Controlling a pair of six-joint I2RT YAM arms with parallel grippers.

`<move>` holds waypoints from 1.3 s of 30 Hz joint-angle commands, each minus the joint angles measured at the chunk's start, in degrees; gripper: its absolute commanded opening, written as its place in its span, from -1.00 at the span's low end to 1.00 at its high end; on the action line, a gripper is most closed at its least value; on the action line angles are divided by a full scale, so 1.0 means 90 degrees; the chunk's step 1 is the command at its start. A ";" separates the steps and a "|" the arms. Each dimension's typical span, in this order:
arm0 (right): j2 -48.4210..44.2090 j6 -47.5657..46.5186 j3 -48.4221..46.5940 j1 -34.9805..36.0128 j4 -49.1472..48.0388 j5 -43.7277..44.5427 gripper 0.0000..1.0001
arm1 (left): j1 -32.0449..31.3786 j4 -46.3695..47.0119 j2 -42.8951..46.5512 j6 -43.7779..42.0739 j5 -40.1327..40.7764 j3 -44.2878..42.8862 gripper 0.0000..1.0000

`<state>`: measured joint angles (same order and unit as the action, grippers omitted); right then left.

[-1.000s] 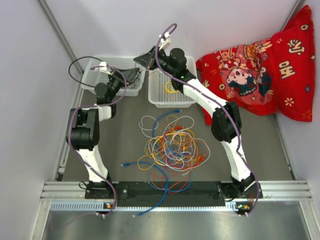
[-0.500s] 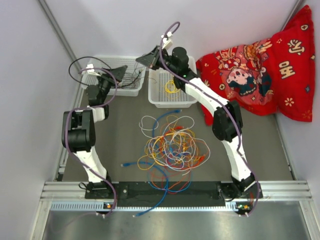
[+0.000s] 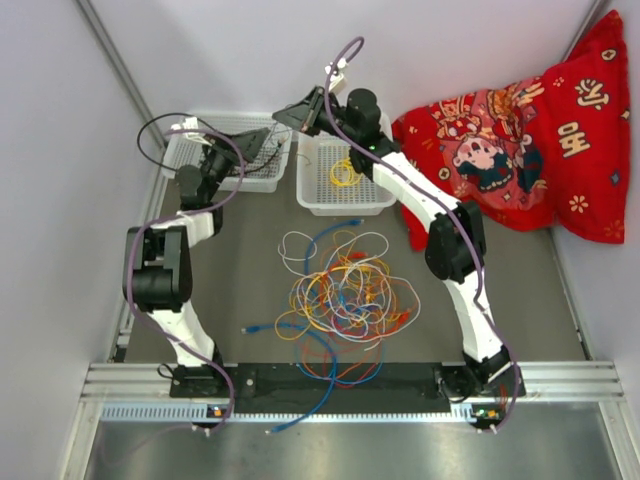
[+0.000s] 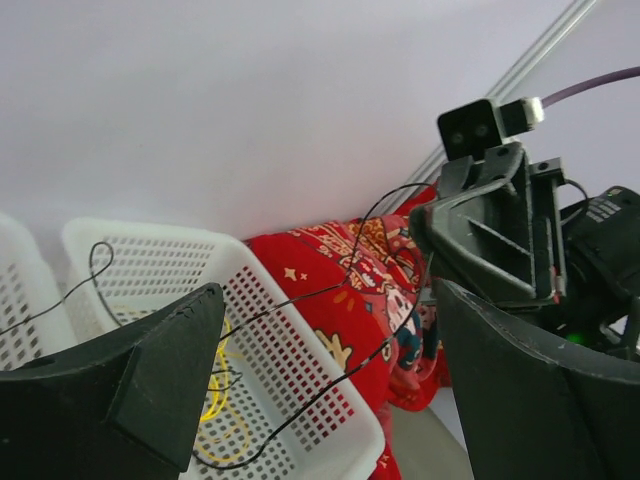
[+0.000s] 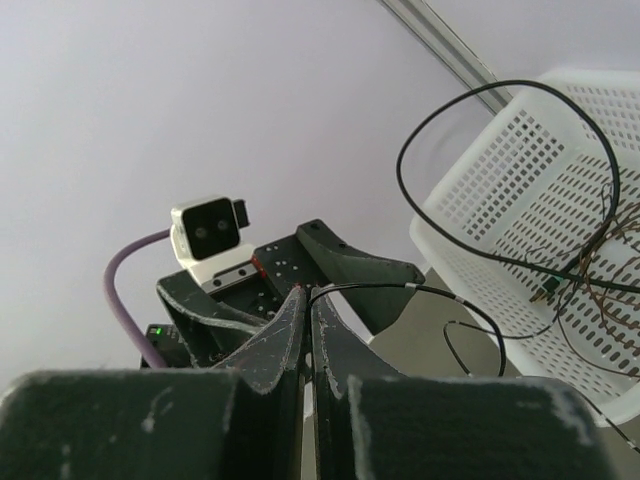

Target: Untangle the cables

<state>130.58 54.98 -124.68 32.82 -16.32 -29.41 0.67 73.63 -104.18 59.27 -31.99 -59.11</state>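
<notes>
Grey table (image 3: 240,270), white walls (image 3: 450,40) — left pincer (image 4: 328,290) gapes wide; right pincer (image 5: 308,295) clamps a black cable (image 5: 365,287).

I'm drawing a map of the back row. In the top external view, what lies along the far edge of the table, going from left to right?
left white basket → right white basket, with a yellow cable inside → red patterned cloth
</notes>
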 commanded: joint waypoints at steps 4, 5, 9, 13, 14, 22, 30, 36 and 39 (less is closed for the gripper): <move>0.0032 0.0073 -0.0336 -0.0043 -0.0082 -0.0131 -1.00 | -0.0055 0.1341 0.0287 0.0153 -0.0274 -0.0268 0.74; 0.0041 0.0063 -0.0326 -0.0043 -0.0072 -0.0131 -1.00 | -0.0045 0.1351 0.0296 0.0144 -0.0293 -0.0278 0.69; 0.0061 0.0102 -0.0345 -0.0033 -0.0091 -0.0189 -1.00 | -0.0289 0.1273 0.0209 0.0075 -0.0508 -0.0404 0.44; 0.0090 0.0131 -0.0346 -0.0043 -0.0111 -0.0238 -1.00 | -0.0494 0.0913 0.0150 -0.0178 -0.0752 -0.0502 0.26; 0.0100 0.0131 -0.0346 -0.0033 -0.0101 -0.0258 -1.00 | -0.0591 0.0844 0.0140 -0.0324 -0.0791 -0.0522 0.22; 0.0081 0.0141 -0.0326 -0.0033 -0.0121 -0.0394 -1.00 | -0.0807 0.0004 0.0228 -0.1086 -0.0685 -0.0590 -0.67; -0.0622 -0.0376 0.0230 -0.0033 0.0112 -0.0346 0.97 | -0.0699 -0.1782 0.0384 -0.1790 0.0582 -0.1155 -1.00; -0.1840 -0.1313 0.0757 -0.0043 0.0894 0.0161 0.98 | -0.0436 -0.2857 0.0180 -0.2034 0.1961 -0.2122 -1.00; -0.2533 -0.1976 0.1118 -0.0043 0.1460 0.0630 0.98 | -0.0319 -0.3511 0.0004 -0.2307 0.2771 -0.2669 -1.00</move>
<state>120.16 46.00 -116.09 32.47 -7.40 -27.88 -4.01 48.58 -103.77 42.83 -19.55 -76.12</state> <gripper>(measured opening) 0.989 0.014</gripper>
